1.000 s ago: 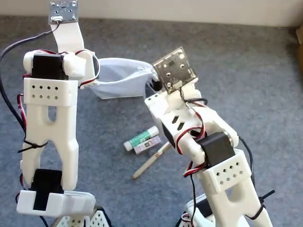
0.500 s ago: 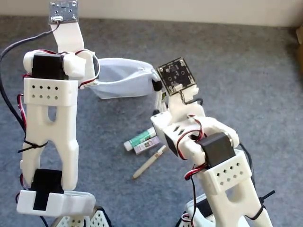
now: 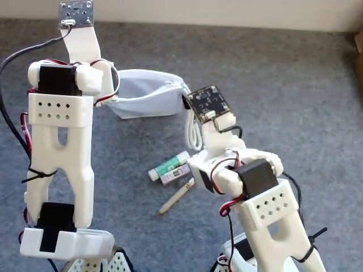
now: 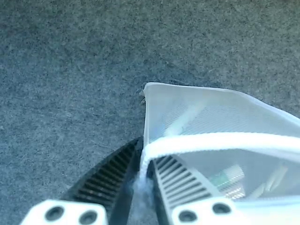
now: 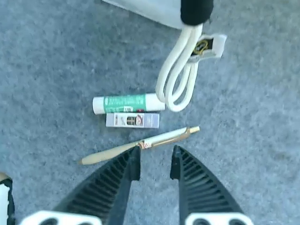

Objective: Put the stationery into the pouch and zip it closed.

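Room to move lies on the right of the high view, where the grey-carpeted counter (image 3: 317, 90) runs open up to a pale wall strip (image 3: 227, 8) along its far edge. The two arms stand over the near side. The white mesh pouch (image 3: 147, 93) stretches between the arms with its mouth open. Shapes show through the mesh, but I cannot tell whether anything lies inside. The left tool (image 4: 145, 157) is clamped on the pouch's corner seam. A white cord loop (image 5: 177, 79) dangles from the pouch's other end. Near the loop on the counter lie a green-and-white glue stick (image 5: 129, 103), a small grey block (image 5: 132, 120) touching its side, and a beige pen (image 5: 140, 143) just beside them, tilted. The right tool (image 5: 154, 161) hovers over the pen with its fingers apart, holding nothing. One tip overlaps the pen's middle; whether it touches is unclear.
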`<state>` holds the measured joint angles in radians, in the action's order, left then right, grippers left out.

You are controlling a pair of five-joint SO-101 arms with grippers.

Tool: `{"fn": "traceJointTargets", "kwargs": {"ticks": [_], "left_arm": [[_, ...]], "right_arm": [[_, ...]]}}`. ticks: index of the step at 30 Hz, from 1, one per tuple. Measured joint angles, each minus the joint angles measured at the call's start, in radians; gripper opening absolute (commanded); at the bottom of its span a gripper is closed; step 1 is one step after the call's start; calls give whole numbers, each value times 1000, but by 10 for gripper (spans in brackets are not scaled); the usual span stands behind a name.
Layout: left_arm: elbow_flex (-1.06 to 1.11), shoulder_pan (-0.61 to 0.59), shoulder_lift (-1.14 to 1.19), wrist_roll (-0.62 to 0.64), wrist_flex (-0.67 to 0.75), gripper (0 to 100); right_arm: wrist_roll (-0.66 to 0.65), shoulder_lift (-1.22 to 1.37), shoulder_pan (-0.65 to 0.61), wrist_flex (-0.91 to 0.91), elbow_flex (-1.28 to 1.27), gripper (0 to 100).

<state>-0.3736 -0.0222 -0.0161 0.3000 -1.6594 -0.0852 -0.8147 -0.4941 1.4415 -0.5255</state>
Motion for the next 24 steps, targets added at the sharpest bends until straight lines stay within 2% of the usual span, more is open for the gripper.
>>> {"fn": "traceJointTargets", "kwargs": {"ticks": [3, 10, 14, 19, 24], "left_arm": [[5, 0, 0, 0, 2, 8], [5, 0, 0, 0, 2, 8], [5, 0, 0, 0, 2, 8], [5, 0, 0, 0, 2, 8], [5, 0, 0, 0, 2, 8]], "right_arm": [[9, 0, 17, -57, -81, 108], [190, 0, 68, -224, -236, 108], [215, 0, 72, -244, -252, 108], [321, 0, 77, -245, -252, 111], [350, 31, 114, -253, -252, 112]]}}
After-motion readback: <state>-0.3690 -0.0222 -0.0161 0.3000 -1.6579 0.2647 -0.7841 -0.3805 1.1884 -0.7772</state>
